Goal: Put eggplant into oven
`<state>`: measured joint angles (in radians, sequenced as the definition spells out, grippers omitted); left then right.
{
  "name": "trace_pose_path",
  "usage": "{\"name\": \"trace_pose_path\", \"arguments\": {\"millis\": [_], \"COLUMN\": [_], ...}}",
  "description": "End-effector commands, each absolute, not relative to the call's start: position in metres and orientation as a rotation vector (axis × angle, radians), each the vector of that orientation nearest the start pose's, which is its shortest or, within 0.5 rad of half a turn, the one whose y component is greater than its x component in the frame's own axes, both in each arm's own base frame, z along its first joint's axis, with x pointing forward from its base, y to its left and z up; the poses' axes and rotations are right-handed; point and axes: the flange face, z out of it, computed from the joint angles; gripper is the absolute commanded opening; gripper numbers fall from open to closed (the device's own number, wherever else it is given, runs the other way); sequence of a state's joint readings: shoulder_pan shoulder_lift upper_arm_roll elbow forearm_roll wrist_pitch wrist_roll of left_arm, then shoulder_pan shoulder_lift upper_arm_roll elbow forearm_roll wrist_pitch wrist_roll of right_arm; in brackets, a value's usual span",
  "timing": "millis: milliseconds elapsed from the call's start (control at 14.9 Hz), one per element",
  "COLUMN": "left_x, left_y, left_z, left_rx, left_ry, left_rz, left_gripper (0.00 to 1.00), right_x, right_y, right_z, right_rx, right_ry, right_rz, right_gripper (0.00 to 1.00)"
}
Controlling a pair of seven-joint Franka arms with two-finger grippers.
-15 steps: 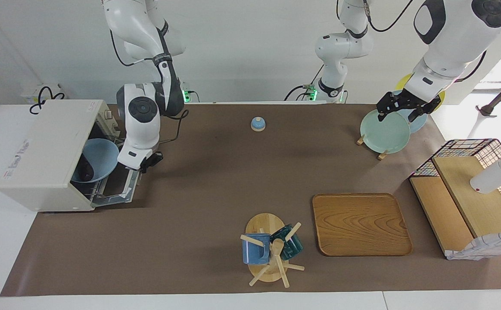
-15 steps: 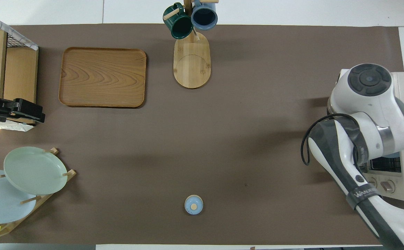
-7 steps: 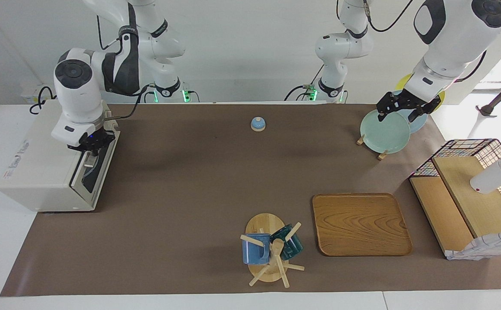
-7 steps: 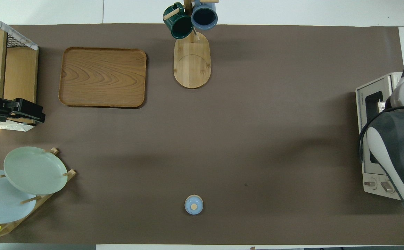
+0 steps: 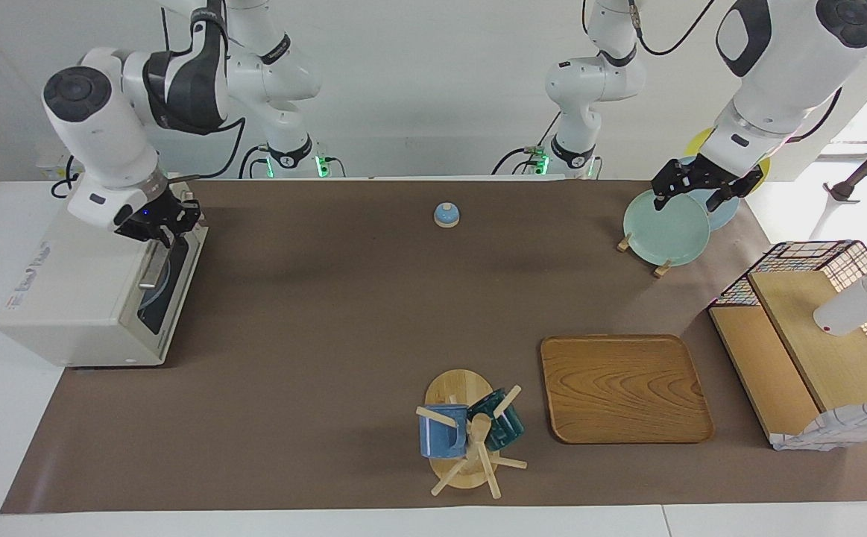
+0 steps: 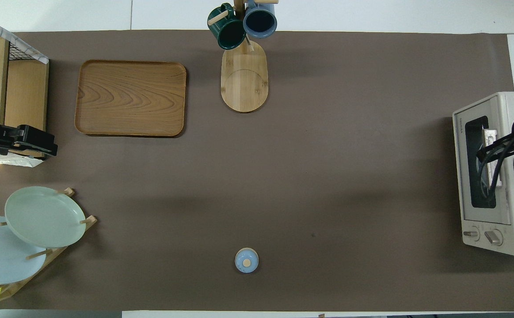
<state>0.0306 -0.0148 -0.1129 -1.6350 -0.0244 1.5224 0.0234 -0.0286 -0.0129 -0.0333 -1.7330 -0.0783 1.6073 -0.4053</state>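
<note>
The cream-white oven (image 5: 83, 291) stands at the right arm's end of the table, also in the overhead view (image 6: 504, 176). Its dark glass door (image 5: 168, 287) is shut upright. The eggplant is hidden. Only a faint pale blue shape shows through the glass. My right gripper (image 5: 162, 228) hovers just over the door's top edge, by the metal handle (image 5: 151, 272). My left gripper (image 5: 690, 200) waits, open and empty, over the plate rack; it also shows in the overhead view (image 6: 40, 143).
A green plate (image 5: 664, 227) leans in the rack at the left arm's end. A wire basket with wooden boards (image 5: 813, 335), a wooden tray (image 5: 625, 388), a mug tree (image 5: 470, 432) and a small blue bell (image 5: 446, 215) stand on the brown mat.
One second ago the door hung open, with a blue plate and a dark eggplant inside. My right gripper swung the door up shut, then rose a little off the handle. The left arm has not moved.
</note>
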Motion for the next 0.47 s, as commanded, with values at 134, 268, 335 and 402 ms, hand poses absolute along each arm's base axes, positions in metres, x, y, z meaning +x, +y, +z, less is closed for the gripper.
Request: {"name": "trace_pose_path", "arguments": {"millis": [134, 268, 335, 402], "left_x": [0.5383, 0.5383, 0.5383, 0.5383], "left_y": [-0.0452, -0.045, -0.045, -0.0452], "left_z": [0.5998, 0.5998, 0.5998, 0.5998], "left_rx": [-3.134, -3.132, -3.132, -3.134], "left_ry": [0.175, 0.175, 0.175, 0.175], "left_rz": [0.162, 0.162, 0.162, 0.162], "left_gripper": [1.0, 1.0, 1.0, 1.0], "right_x": [0.5476, 0.5464, 0.545, 0.5442], "right_y": [-0.0338, -0.0296, -0.0295, -0.0303], "right_z": [0.5797, 0.5812, 0.5786, 0.5779], "right_rx": [-3.104, -3.11, -3.108, -3.108], "right_ry": [-0.374, -0.379, -0.379, -0.375], "right_rz": [0.172, 0.185, 0.194, 0.199], "right_gripper": [1.0, 1.0, 1.0, 1.0]}}
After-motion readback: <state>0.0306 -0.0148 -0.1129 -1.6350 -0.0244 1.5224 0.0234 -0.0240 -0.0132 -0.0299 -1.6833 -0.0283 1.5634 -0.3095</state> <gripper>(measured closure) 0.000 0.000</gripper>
